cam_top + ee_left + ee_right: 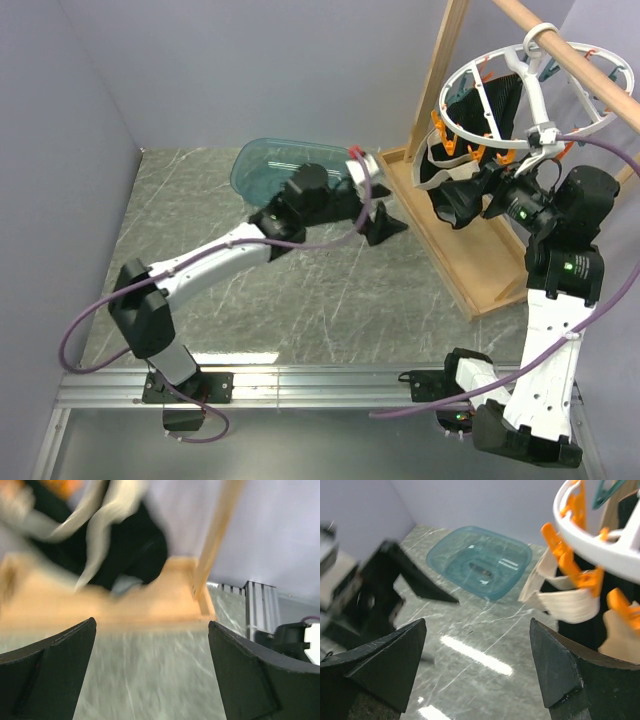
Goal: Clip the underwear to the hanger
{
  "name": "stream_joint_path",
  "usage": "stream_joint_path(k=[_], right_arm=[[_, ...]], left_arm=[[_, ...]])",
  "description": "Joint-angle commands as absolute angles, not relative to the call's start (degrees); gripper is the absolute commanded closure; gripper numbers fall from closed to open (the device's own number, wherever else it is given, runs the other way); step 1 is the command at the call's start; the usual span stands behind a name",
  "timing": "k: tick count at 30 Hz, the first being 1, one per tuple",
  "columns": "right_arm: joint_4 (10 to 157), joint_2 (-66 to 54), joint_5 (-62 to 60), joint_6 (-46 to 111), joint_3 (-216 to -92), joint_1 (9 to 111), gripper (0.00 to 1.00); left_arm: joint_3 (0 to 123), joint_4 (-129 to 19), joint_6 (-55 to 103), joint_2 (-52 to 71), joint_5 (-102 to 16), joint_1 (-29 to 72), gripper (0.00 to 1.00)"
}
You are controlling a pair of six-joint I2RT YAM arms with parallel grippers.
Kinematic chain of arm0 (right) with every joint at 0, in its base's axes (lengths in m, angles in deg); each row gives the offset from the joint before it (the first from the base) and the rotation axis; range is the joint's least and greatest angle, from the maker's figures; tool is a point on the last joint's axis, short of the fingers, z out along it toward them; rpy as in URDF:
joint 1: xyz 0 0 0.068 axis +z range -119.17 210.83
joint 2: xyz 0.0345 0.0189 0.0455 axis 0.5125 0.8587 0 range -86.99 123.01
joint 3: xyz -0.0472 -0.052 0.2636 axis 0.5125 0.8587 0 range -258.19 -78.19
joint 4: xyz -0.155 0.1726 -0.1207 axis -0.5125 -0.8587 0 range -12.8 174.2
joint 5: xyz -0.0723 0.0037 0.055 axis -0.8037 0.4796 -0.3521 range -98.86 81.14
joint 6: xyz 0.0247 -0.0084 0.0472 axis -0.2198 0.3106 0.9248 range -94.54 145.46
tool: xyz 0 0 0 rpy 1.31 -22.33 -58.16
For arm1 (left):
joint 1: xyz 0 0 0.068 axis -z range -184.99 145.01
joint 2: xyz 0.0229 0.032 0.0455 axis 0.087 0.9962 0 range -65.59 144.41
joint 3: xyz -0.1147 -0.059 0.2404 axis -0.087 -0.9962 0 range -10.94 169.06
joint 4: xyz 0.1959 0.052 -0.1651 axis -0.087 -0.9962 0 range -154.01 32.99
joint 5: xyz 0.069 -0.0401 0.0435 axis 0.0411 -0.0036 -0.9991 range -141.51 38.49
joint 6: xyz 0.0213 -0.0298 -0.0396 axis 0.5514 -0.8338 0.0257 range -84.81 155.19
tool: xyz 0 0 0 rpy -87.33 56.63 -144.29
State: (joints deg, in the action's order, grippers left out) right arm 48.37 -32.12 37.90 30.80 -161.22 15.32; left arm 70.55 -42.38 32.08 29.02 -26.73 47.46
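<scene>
The white ring hanger [530,95] hangs by its hook from a wooden pole, with orange clips [445,135] under its rim. The underwear [436,183], black with a cream waistband, hangs from those clips over the wooden base. It also shows in the right wrist view [567,605] under the ring [600,537], and blurred in the left wrist view [125,545]. My right gripper [462,208] is open and empty just right of the underwear; its jaws [477,650] stand wide apart. My left gripper [385,222] is open and empty [150,645], high over the table, left of the wooden base.
A teal basin [285,165] sits at the back of the table behind my left arm; it also shows in the right wrist view [480,560]. The wooden rack's base [470,260] and upright post [435,75] stand at the right. A dark garment [500,95] hangs inside the ring.
</scene>
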Motion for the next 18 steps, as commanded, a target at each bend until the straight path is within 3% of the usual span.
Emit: stream_joint_path(k=[1, 4, 6, 9, 14, 18], right_arm=[[51.6, -33.6, 41.0, 33.9, -158.2, 16.3, 0.09], [52.4, -34.3, 37.8, 33.7, -156.3, 20.8, 0.08], [53.4, -35.0, 36.3, 33.8, -154.2, 24.8, 0.07], [55.6, -34.4, 33.2, 34.5, -151.6, 30.5, 0.07], [57.6, -33.1, 29.7, 33.4, -146.8, 36.1, 0.05], [60.5, -31.2, 25.9, 31.7, -142.4, 41.9, 0.05]], left_arm=[[71.0, -59.6, 18.5, 25.2, -28.2, 43.0, 0.01], [76.2, -76.0, 18.8, 24.7, -33.8, 38.8, 0.01], [75.9, -81.1, 19.2, 22.4, -30.1, 34.9, 0.01], [66.1, -80.4, 21.0, 14.2, -24.5, 23.2, 0.01], [69.6, -93.3, 27.4, 14.5, -28.4, 15.0, 0.01], [63.5, -93.8, 27.9, 10.4, -31.0, 6.1, 0.01]])
